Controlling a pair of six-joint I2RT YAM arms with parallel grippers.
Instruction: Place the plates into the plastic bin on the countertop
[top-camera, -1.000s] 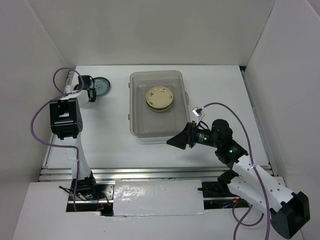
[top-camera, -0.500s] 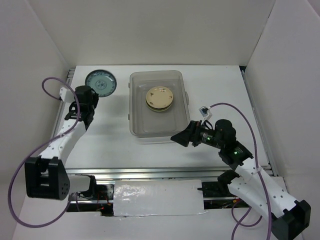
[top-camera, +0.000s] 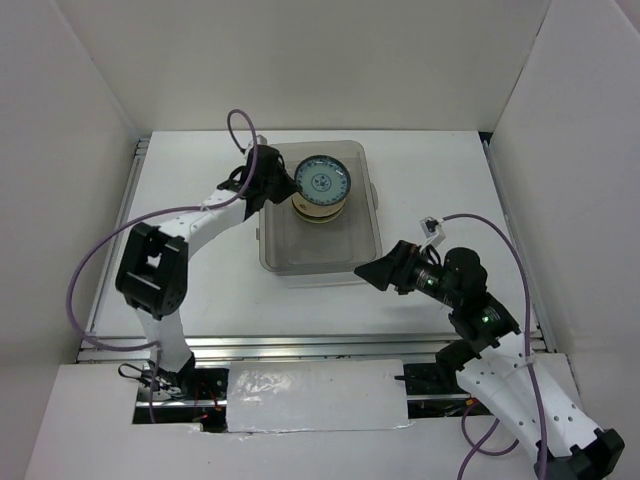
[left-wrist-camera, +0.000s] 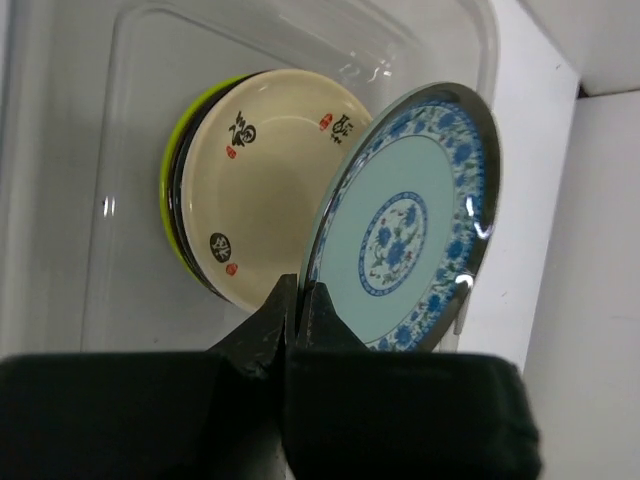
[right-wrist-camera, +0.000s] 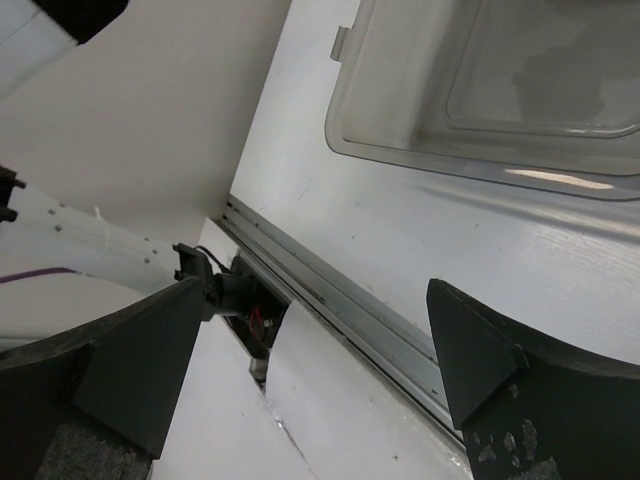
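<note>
Plates (left-wrist-camera: 265, 190) are sitting stacked at twelve o'clock in the plastic bin (top-camera: 320, 252). The left gripper (left-wrist-camera: 300, 298) is pinching the rim of a blue-patterned plate (left-wrist-camera: 405, 225), tilted above them. Next is probably levelling, lowering and releasing. The right gripper (right-wrist-camera: 315, 300) is waiting, spread.

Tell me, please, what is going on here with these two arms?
The left gripper is shut on the rim of a blue-patterned plate and holds it over the stack of plates inside the plastic bin, a cream plate on top. The plate is not yet released. The right gripper is open and empty, beside the bin's near right corner, above the white table.
</note>
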